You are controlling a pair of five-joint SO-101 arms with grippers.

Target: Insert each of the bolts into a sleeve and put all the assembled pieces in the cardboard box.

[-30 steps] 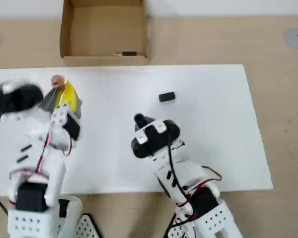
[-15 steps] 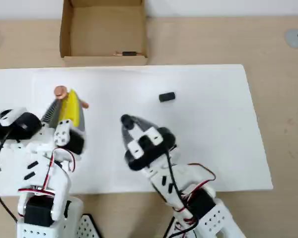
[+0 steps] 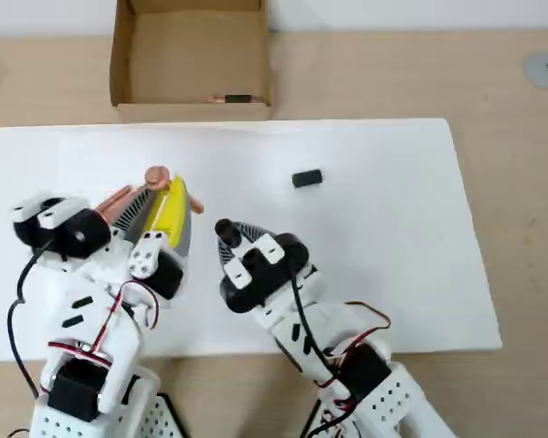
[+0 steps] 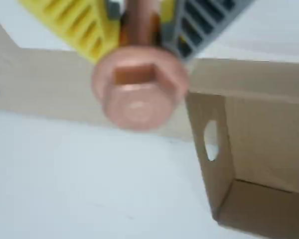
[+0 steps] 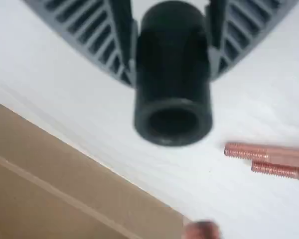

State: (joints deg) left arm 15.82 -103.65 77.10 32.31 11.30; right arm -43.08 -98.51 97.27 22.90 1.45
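My left gripper [image 3: 161,190], with one yellow and one grey finger, is shut on a copper bolt [image 3: 157,176] above the white sheet, left of centre. In the left wrist view the bolt's head [image 4: 139,87] points toward the cardboard box [image 4: 249,149]. My right gripper [image 3: 229,234] is shut on a black sleeve [image 5: 173,102] a short way to the right of the bolt, its open bore facing outward. A second black sleeve [image 3: 307,179] lies loose on the sheet. Two more copper bolts [image 5: 269,159] lie side by side on the sheet near the left gripper.
The cardboard box [image 3: 121,64] stands beyond the white sheet [image 3: 393,237] at the back left, with one assembled piece [image 3: 230,99] against its near wall. A grey disc [image 3: 543,69] sits at the table's far right corner.
The left arm swung right and nearer with the bolt. The right gripper moved left with the sleeve, so the two grippers now stand close together.
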